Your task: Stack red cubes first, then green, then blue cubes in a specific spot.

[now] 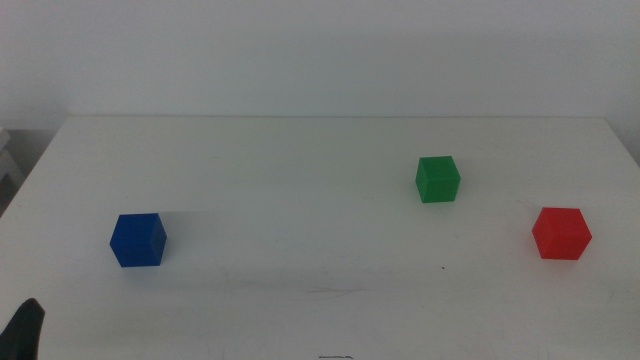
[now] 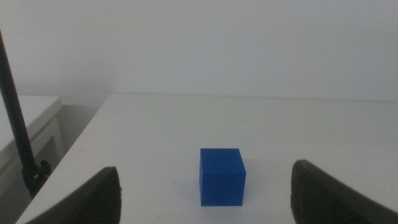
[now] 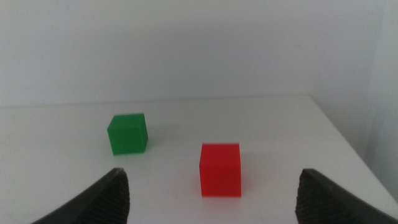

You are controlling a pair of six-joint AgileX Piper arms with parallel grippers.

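The red cube (image 1: 561, 233) sits at the right of the white table, and shows in the right wrist view (image 3: 220, 169) straight ahead of my open right gripper (image 3: 211, 214). The green cube (image 1: 438, 179) stands farther back and to its left; it also shows in the right wrist view (image 3: 128, 133). The blue cube (image 1: 137, 240) sits at the left, ahead of my open left gripper (image 2: 205, 214), where it shows between the jaws' line (image 2: 222, 176). In the middle view only a dark tip of the left gripper (image 1: 24, 330) shows at the bottom left corner. Both grippers are empty.
The white table (image 1: 300, 220) runs to a pale wall at the back. A black pole (image 2: 15, 118) and a lower white surface stand beyond the table's left edge. The table's right edge (image 3: 348, 149) lies close to the red cube.
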